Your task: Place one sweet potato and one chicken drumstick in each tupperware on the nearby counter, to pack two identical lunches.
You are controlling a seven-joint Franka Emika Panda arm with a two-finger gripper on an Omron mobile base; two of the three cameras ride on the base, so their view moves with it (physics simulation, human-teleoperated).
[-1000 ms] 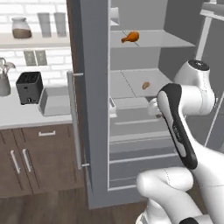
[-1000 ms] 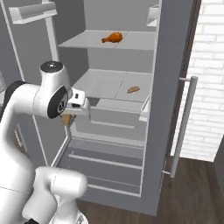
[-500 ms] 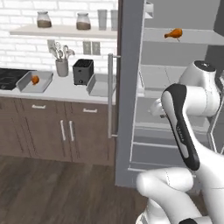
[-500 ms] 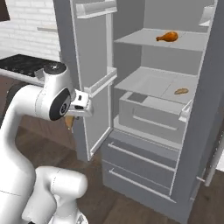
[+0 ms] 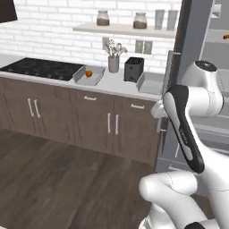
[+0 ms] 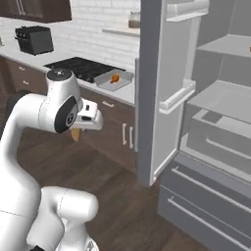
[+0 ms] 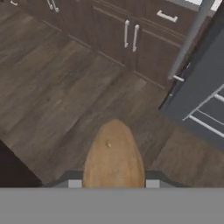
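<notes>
We are in the carry step; the fingers (image 7: 113, 183) are closed on a sweet potato (image 7: 113, 157), which sticks out between them over the wooden floor (image 7: 52, 100), well short of the bench (image 5: 117, 85); in the right base view its orange tip shows under the hand (image 6: 76, 134). 2 trays sit on the bench: the left tray (image 5: 87, 76) beside the hob (image 5: 38, 68) already holds 1 orange item (image 5: 89, 74), too small to name; the right tray (image 5: 151, 83), past the toaster (image 5: 133, 69), looks bare as far as we can see. Next we judge the load must go over a tray that lacks a sweet potato, then down and free. Against 0.5 s ago, the whole view has swung left, off the fridge (image 6: 206, 122) toward the bench; the base has turned, the things have not.
</notes>
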